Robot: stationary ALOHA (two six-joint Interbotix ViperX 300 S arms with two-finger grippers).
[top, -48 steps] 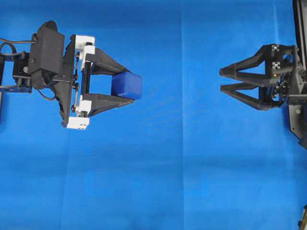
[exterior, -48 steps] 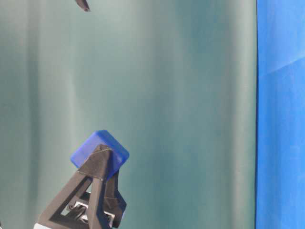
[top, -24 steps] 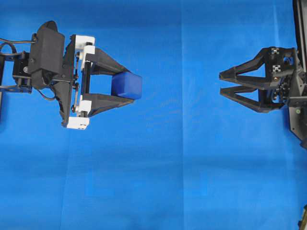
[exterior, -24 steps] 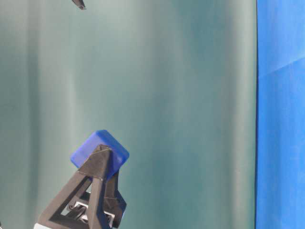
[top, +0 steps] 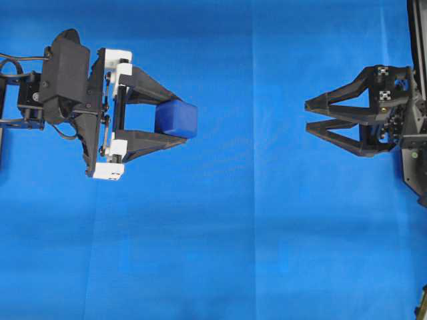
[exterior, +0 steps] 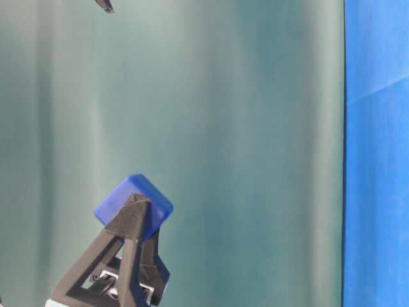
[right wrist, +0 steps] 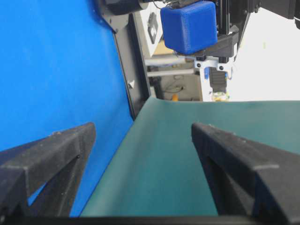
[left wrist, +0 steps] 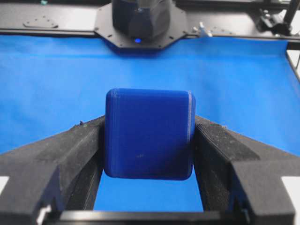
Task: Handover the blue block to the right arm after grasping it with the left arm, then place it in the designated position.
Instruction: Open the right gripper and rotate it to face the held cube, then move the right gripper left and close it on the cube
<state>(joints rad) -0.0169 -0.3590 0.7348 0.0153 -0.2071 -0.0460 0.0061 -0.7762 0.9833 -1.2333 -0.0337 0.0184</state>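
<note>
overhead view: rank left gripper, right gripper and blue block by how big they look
1. left gripper, counting its white brackets and black housing
2. right gripper, somewhat smaller; part of it runs to the frame edge, so this is unsure
3. blue block, clearly smallest, held between the left fingers

A blue cloth (top: 220, 240) covers the desk edge to edge, faintly creased. A green backdrop (exterior: 223, 128) hangs beside it.

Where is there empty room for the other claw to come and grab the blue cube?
The wide stretch of bare cloth between the block and the open right gripper is free to cross. The cloth's whole lower half is bare too. It's crowded only at the left gripper, whose fingers squeeze the block's sides.
</note>
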